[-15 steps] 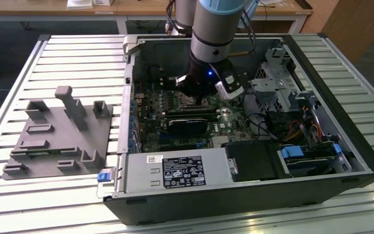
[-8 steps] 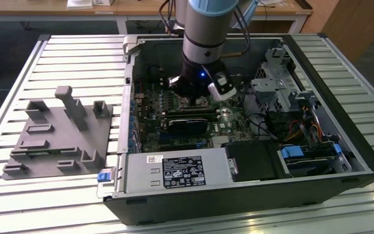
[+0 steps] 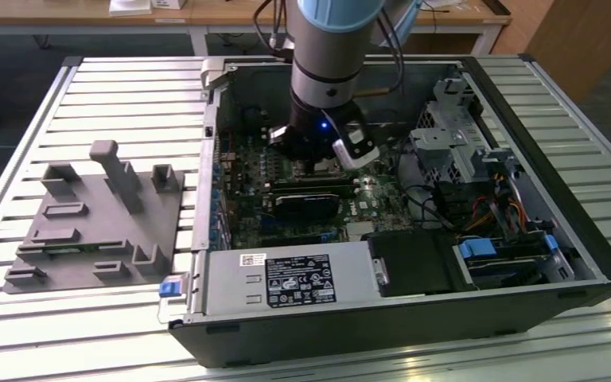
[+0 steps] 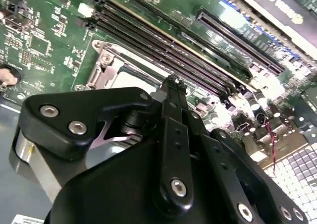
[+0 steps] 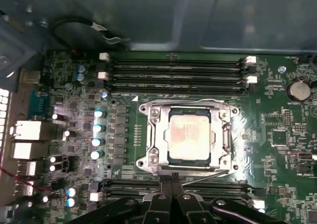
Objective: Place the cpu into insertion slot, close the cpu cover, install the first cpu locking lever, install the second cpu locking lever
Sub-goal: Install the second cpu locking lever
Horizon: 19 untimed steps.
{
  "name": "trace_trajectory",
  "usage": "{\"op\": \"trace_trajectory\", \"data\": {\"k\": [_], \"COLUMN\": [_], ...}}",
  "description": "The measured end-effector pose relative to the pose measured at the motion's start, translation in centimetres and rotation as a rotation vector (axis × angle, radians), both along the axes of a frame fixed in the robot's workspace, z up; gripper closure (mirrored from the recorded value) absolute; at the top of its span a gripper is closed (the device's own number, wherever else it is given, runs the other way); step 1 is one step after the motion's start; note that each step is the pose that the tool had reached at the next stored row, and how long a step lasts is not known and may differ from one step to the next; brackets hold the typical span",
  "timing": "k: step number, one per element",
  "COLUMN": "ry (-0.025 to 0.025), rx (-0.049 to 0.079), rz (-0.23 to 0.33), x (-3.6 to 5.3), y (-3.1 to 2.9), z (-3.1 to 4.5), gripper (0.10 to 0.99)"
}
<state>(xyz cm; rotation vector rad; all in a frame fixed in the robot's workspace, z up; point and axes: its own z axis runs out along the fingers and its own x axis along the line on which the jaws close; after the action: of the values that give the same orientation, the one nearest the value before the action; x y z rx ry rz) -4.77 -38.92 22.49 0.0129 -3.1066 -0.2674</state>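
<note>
1. Black metal links and pivot screws of the end effector [image 5: 171,182] take up the nearest part of both wrist views; its fingers [image 4: 172,92] are drawn together into one narrow stem with no gap between them and nothing held.
2. Just beyond the fingertips, a thin silvery locking lever [image 5: 205,178] runs along the near edge of the socket, close to the tips; whether they touch it I cannot tell.
3. The cpu [image 5: 187,135], pale silvery-grey, lies flat in the insertion slot [image 5: 227,133] on the green motherboard [image 5: 277,135].
4. The cpu cover [image 5: 157,135] is down around the chip, its cut-out middle framing the metal face.
5. Past the socket, long black memory slots [image 5: 176,75] run side by side across the board.
6. In the exterior view, the arm [image 3: 332,64] reaches straight down into the open computer case [image 3: 391,318], which lies on a slatted metal worktop [image 3: 114,103].
7. On the exterior view's left, a grey fixture block [image 3: 93,223] sits on the worktop, apart from the case.
</note>
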Motion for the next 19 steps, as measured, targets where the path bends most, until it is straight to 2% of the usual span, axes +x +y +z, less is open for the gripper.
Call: {"op": "trace_trajectory", "data": {"k": [6, 12, 17, 19], "ry": [-0.0001, 0.0000, 0.0000, 0.0000], "rx": [0.003, 0.007, 0.046, 0.054], "rz": [0.000, 0.000, 0.000, 0.000], "x": [-0.77, -0.82, -0.94, -1.08], "y": [-0.14, -0.18, -0.71, -0.85], "z": [-0.18, -1.13, -1.20, -1.21], "gripper": [0.965, 0.965, 0.965, 0.965]}}
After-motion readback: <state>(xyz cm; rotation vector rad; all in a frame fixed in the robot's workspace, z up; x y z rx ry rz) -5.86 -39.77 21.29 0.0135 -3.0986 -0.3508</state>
